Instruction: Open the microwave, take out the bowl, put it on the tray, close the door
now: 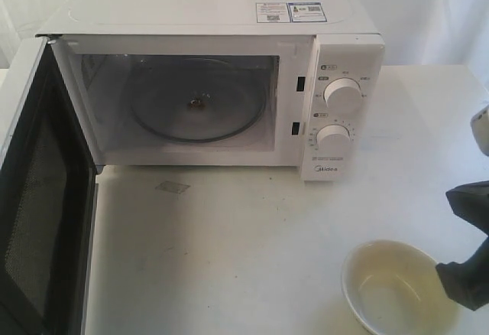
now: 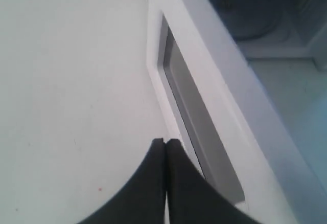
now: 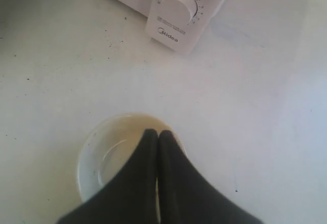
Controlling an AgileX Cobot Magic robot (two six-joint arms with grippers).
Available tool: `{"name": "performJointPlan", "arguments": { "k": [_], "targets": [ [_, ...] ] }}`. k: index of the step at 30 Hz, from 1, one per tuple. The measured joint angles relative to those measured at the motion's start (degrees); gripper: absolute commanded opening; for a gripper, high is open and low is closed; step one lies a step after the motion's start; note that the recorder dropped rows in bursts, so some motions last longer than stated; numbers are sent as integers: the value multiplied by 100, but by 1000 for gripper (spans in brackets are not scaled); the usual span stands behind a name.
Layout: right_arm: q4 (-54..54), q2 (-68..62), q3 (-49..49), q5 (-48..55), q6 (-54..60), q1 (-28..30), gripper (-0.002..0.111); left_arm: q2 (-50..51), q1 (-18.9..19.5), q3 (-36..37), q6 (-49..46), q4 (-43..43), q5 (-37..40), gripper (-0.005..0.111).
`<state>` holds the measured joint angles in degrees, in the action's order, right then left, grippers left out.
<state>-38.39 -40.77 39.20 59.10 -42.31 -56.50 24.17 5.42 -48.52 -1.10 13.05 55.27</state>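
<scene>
The white microwave (image 1: 344, 52) stands at the back with its door (image 1: 38, 220) swung wide open to the left. Inside it I see only the glass turntable (image 1: 195, 105). The cream-white bowl (image 1: 386, 285) is out at the front right, on the white tabletop. My right gripper (image 1: 443, 272) is shut and empty above the bowl. In the right wrist view the black fingers (image 3: 157, 132) meet over the bowl (image 3: 107, 157). My left gripper (image 2: 165, 141) is shut and empty beside the door's edge (image 2: 214, 81). The tray is out of view.
Two round knobs (image 1: 341, 95) sit on the microwave's right panel. The white tabletop (image 1: 229, 258) stretches in front of the oven, with a small patch of tape (image 1: 173, 187) on it. The open door stands out over the left front of the table.
</scene>
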Motion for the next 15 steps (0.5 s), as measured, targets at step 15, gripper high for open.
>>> {"name": "performJointPlan", "arguments": {
  "k": [15],
  "targets": [
    [114,0,0,-309,298,0,0,2515,0,0,-1718,2441,189,0]
  ]
}}
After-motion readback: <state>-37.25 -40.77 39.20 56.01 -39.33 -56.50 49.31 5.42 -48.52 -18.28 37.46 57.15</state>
